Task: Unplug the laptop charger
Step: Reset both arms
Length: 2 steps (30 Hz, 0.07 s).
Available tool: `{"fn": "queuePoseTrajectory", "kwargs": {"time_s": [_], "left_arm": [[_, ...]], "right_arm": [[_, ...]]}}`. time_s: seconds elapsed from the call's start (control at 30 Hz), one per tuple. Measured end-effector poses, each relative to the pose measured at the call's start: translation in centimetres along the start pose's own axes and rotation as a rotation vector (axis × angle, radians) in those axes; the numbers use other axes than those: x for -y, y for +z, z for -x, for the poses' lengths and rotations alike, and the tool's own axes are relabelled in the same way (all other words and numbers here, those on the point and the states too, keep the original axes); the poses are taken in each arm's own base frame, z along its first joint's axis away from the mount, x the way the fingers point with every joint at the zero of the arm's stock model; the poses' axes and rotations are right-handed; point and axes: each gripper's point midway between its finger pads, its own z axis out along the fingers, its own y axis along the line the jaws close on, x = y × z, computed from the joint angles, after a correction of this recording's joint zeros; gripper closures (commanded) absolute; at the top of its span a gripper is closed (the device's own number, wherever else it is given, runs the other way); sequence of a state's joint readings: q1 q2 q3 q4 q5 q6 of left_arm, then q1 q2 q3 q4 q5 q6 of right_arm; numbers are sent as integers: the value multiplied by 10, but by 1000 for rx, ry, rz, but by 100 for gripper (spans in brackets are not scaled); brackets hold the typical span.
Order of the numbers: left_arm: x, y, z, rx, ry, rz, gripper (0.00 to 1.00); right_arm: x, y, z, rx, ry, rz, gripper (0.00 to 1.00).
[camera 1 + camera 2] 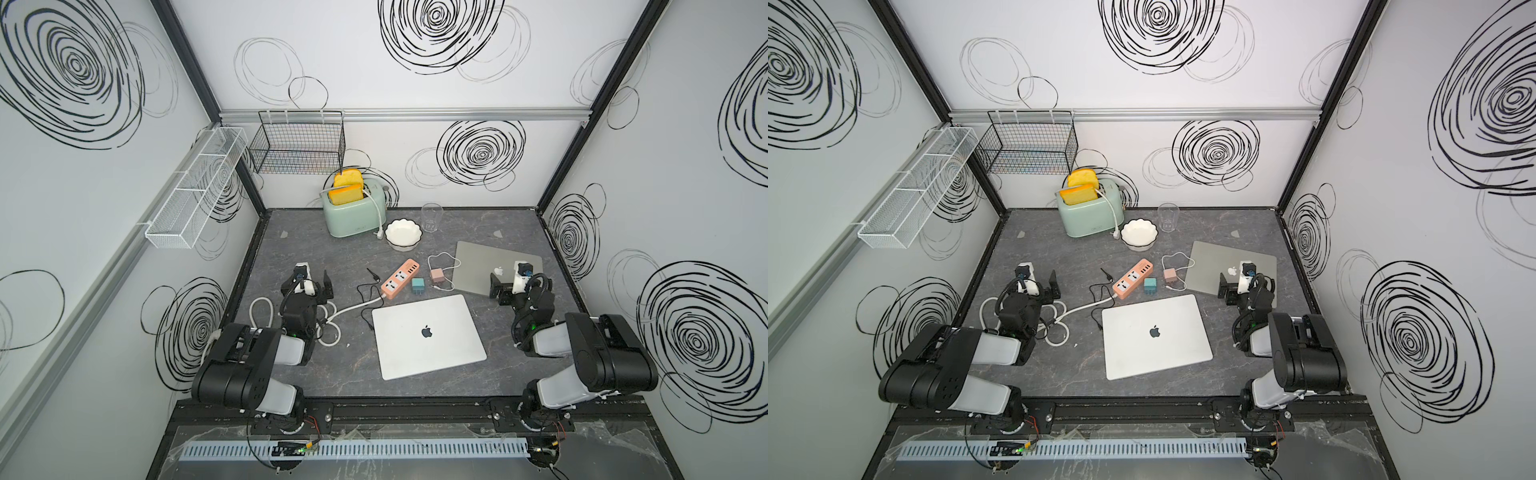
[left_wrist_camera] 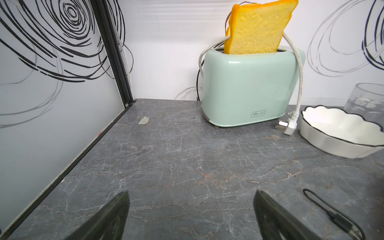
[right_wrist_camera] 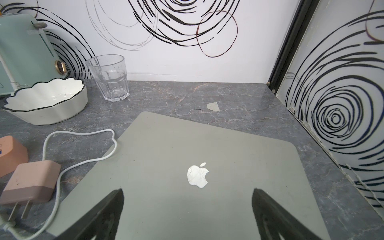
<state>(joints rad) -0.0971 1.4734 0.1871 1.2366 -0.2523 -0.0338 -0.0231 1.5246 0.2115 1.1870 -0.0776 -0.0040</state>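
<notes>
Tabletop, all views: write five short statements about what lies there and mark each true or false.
1. The toaster holds two slices of bread. True.
2. The bowl has fruit in it. False: it is empty.
3. The white laptop and the grey laptop are both closed. True.
4. The pink charger is plugged into the power strip. False: it lies loose near the strip, prongs bare.
5. The right tool is shut on the grey laptop. False: it is open above the lid.
</notes>
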Motion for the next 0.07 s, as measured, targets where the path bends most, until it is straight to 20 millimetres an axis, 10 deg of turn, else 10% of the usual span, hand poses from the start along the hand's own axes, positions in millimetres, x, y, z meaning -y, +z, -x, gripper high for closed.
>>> {"fn": "queuePoseTrajectory", "kwargs": {"time_s": [0.07], "left_arm": [[0, 0, 0, 1, 0, -2, 3]], "right_arm": [[0, 0, 0, 0, 0, 0, 1]]}}
